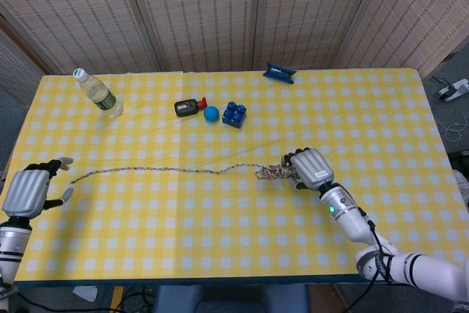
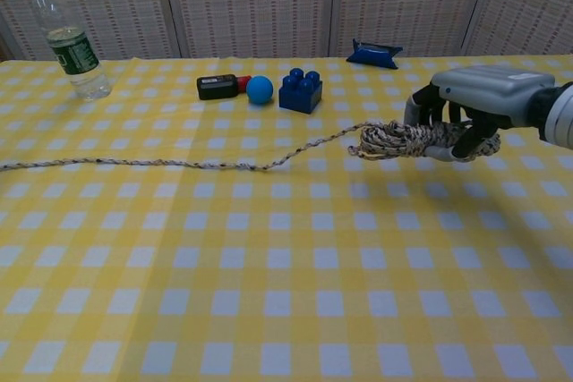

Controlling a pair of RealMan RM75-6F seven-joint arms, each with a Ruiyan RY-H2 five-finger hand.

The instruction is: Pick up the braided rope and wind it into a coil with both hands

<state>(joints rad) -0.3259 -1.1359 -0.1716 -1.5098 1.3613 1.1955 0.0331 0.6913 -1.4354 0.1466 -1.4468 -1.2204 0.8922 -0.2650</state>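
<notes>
Right hand point(image 2: 474, 109) fingers point(image 2: 428, 110) grip the bundled rope point(image 2: 394, 141) end, lifted off the desk point(image 2: 286, 292); the rest trails left across it. Left hand point(image 1: 28, 190) hovers near the far end, fingers partly apart, empty.

— Where is the right robot hand point(image 1: 311, 168)?
— Raised off the bench, fingers curled around its load, forearm stretching toward the near edge.
— The left robot hand point(image 1: 28, 190)?
— Empty, fingers apart, at the bench's left edge.
</notes>
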